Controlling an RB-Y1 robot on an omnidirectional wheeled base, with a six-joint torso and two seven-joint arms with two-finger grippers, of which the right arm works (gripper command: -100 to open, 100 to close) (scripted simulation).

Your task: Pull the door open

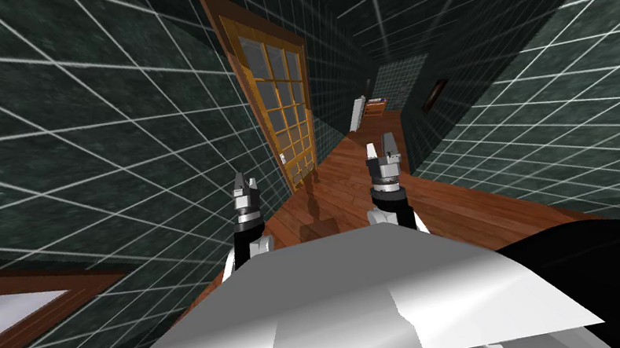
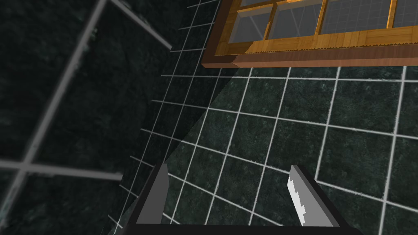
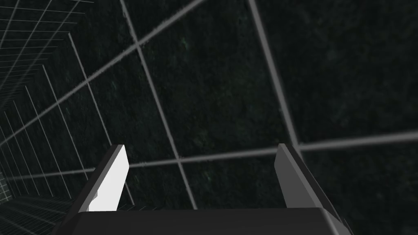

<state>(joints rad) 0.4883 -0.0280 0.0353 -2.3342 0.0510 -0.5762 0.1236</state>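
A glazed wooden door [image 1: 281, 101] is set in the far left wall [image 1: 99, 165]. The left gripper [image 1: 244, 187] and right gripper [image 1: 384, 148] are held short of it, jaws spread.

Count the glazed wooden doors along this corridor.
1. The glazed door stands in the left wall, ahead of the left hand. A small brown shape at the corridor's far end is too small to tell.

Wooden glass-paned door [image 1: 282, 105]; shut; ahead, on left.
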